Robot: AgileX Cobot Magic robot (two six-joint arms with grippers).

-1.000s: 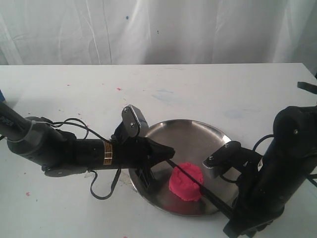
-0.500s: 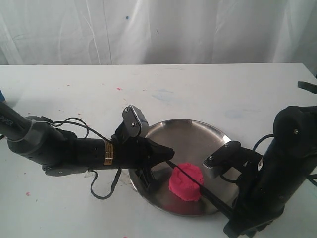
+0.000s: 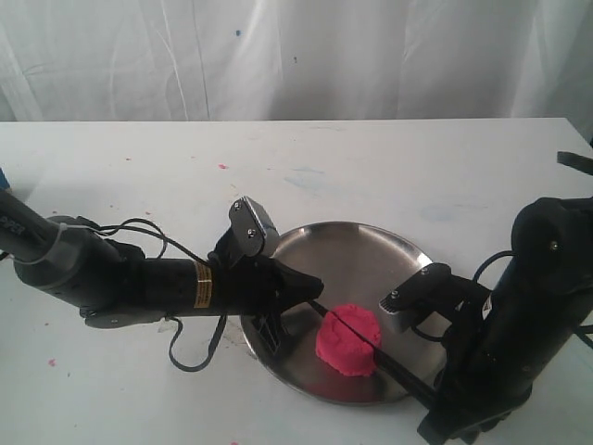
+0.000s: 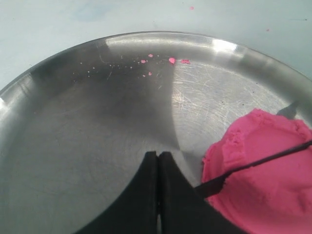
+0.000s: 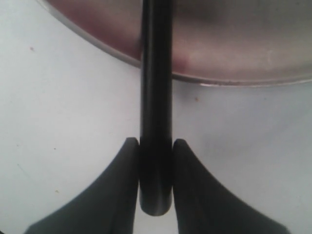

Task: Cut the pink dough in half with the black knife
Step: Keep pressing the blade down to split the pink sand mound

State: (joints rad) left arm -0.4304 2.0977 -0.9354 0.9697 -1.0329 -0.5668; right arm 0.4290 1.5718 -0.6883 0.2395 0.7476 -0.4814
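Pink soft dough lump point(image 3: 348, 339) lies just ahead of the left pincer's point(image 4: 158, 161) pressed-together tips; the right pincer point(image 5: 156, 155), clamped on the slim black knife's point(image 3: 366, 337) handle, presses it partway into the dough, cut unfinished.

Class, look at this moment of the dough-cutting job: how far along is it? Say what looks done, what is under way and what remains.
Done: the right tool has the black knife clamped by its handle. Under way: the blade lies across the pink dough on the steel plate, sunk into a groove in its top, and the left tool, shut, sits by the blade's tip. Left: the dough is one lump, so the cut must go through.
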